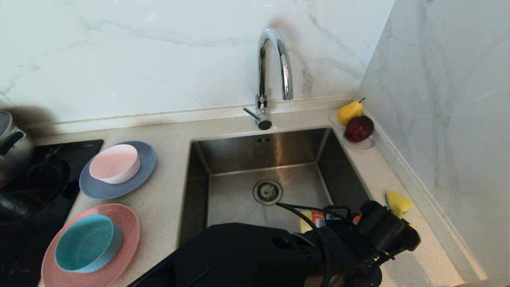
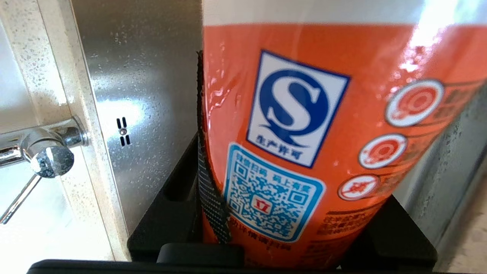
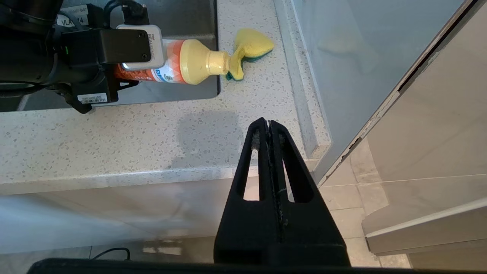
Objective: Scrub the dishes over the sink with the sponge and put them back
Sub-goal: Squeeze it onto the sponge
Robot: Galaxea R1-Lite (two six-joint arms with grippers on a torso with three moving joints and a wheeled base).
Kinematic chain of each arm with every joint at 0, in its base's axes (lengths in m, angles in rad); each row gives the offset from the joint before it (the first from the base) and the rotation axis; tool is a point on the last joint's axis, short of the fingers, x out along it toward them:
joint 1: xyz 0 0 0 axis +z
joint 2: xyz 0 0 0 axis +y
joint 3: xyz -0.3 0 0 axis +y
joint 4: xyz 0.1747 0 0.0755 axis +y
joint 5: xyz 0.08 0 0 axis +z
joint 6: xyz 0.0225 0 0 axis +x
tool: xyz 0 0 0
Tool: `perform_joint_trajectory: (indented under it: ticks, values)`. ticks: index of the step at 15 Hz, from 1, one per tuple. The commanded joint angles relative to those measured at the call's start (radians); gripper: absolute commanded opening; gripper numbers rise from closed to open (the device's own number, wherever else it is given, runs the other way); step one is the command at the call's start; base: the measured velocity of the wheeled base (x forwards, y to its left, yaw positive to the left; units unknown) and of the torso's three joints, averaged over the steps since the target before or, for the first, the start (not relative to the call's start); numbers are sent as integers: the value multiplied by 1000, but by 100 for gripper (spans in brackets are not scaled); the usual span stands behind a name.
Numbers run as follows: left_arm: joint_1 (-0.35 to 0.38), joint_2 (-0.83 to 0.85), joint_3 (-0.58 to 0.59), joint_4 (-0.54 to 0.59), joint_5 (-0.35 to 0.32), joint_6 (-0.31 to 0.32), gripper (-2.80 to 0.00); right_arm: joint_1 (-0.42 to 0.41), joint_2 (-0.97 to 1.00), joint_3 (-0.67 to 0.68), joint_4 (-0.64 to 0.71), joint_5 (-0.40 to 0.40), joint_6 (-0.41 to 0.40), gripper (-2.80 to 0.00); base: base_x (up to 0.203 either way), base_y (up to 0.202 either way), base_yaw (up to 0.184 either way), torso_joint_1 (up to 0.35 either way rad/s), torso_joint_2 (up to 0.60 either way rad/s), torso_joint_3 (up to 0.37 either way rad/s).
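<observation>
My left gripper [image 2: 300, 224] is shut on an orange bottle [image 2: 304, 133] with a yellow cap, held level at the sink's [image 1: 259, 153] near right corner. In the right wrist view the bottle's [image 3: 190, 62] nozzle points at the bent yellow and green sponge [image 3: 251, 47] and reaches it. The sponge [image 1: 398, 202] lies on the counter right of the sink. To the sink's left, a pale pink bowl [image 1: 114, 163] sits on the grey-blue plate [image 1: 145, 169], and a teal bowl [image 1: 85, 242] on the salmon-pink plate [image 1: 128, 227]. My right gripper [image 3: 269, 123] hangs shut and empty off the counter's front edge.
A curved chrome tap [image 1: 275, 59] stands behind the sink. A small white dish [image 1: 360, 146] with a pear and a dark red fruit sits in the back right corner. A steel pot [image 1: 12, 147] and black cooktop [image 1: 40, 187] are at far left. A marble wall bounds the right.
</observation>
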State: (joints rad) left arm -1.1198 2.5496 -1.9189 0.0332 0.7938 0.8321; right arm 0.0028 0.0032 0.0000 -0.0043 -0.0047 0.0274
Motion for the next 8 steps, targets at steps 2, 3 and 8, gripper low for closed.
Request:
perform_joint_trajectory:
  ticks: [2, 3, 8]
  values:
    - [0, 6, 0, 2, 8, 2, -280, 0, 0, 0, 0, 0, 0, -280, 0, 0, 0, 0, 0, 0]
    - [-1, 6, 0, 3, 12, 4, -280, 0, 0, 0, 0, 0, 0, -280, 0, 0, 0, 0, 0, 0]
    - [-2, 15, 1, -1, 13, 2, -280, 0, 0, 0, 0, 0, 0, -280, 0, 0, 0, 0, 0, 0]
